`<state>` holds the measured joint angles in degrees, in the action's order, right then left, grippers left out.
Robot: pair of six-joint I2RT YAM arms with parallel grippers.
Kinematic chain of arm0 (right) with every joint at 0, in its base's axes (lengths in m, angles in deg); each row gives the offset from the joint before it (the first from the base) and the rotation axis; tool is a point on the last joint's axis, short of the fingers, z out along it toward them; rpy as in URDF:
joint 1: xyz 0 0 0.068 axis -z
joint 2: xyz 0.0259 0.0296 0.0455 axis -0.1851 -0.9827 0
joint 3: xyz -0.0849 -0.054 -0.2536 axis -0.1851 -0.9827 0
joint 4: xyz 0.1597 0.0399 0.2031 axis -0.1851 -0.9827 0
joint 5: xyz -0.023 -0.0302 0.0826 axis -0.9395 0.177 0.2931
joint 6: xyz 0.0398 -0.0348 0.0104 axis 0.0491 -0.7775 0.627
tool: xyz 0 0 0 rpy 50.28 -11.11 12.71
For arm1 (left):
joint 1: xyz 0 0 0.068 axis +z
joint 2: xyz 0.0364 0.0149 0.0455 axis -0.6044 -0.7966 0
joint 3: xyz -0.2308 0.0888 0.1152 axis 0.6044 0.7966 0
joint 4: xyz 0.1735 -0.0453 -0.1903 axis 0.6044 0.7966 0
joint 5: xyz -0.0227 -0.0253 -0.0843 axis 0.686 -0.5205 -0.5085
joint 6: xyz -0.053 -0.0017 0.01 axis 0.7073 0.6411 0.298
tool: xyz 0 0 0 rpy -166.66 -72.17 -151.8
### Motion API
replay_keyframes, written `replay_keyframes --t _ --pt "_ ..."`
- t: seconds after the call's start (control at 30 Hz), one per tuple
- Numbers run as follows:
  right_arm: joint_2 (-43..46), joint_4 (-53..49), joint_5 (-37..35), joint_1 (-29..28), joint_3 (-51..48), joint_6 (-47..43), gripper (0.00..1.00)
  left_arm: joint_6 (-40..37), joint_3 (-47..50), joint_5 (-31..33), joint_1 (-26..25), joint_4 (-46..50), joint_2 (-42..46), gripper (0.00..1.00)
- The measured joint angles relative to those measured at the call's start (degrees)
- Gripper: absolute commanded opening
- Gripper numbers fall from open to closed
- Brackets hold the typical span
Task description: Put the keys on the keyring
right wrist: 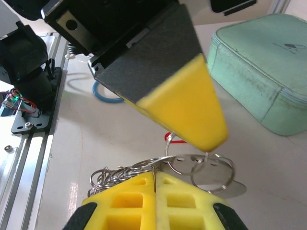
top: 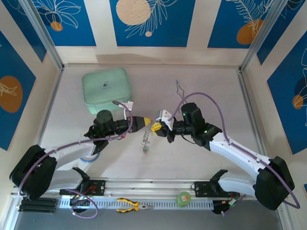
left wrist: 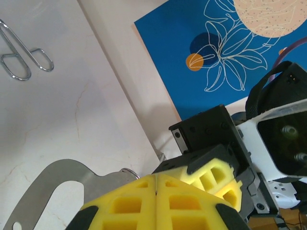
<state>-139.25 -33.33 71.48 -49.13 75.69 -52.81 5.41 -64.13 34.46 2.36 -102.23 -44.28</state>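
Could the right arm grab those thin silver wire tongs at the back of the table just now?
Probably not yet: the way to the thin silver wire tongs looks bare, but the right gripper is shut on a cluster of small metal rings.

The keyring [left wrist: 76, 170] is half hidden behind the left tool [left wrist: 156, 179] and cut by the frame's edge.

The right end effector [right wrist: 154, 178], pads together, pinches wire rings [right wrist: 144, 166] beneath the left end effector [right wrist: 208, 140].
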Motion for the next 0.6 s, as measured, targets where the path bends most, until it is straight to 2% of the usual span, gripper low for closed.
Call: replay_keyframes --t 0.3,0.6 --pt "4.07 -4.66 -6.21 0.79 -0.26 -0.2 0.0 -6.91 -0.5 0.85 0.0 5.07 2.47 0.0" --pt "4.61 -5.81 -10.4 -3.15 -0.33 -3.91 0.0 -12.24 -0.52 0.83 -0.02 5.9 2.6 0.0"
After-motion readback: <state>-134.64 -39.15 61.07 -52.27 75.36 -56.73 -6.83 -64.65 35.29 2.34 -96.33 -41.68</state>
